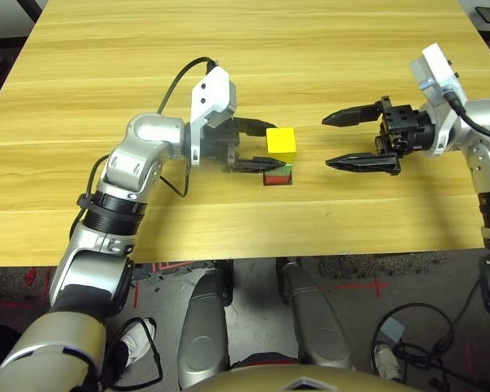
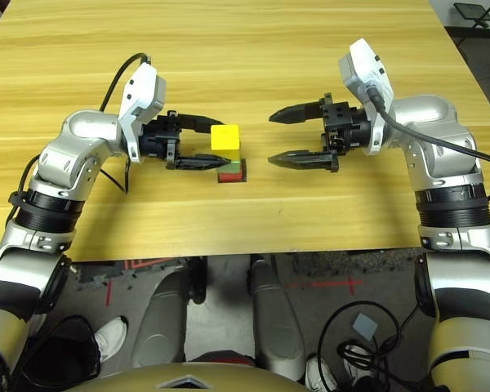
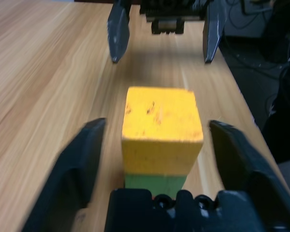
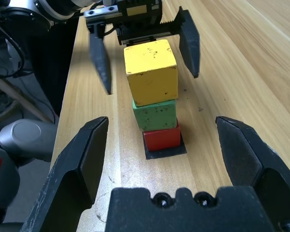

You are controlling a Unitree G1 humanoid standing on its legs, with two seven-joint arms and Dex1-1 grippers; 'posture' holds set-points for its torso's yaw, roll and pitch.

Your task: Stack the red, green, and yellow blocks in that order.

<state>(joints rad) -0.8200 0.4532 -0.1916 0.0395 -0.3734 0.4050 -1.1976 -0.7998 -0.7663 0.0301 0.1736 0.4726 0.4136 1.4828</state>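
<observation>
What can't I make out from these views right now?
- Red matte block: left wrist view, hidden behind the green matte block and the hand's black base.
- Flat black square patch: right wrist view, its middle is covered by the red block.

My left gripper point(image 2: 209, 142) stood open, facing my right gripper point(image 2: 282, 136), which was spread wide too, both forearms reaching forward.
</observation>
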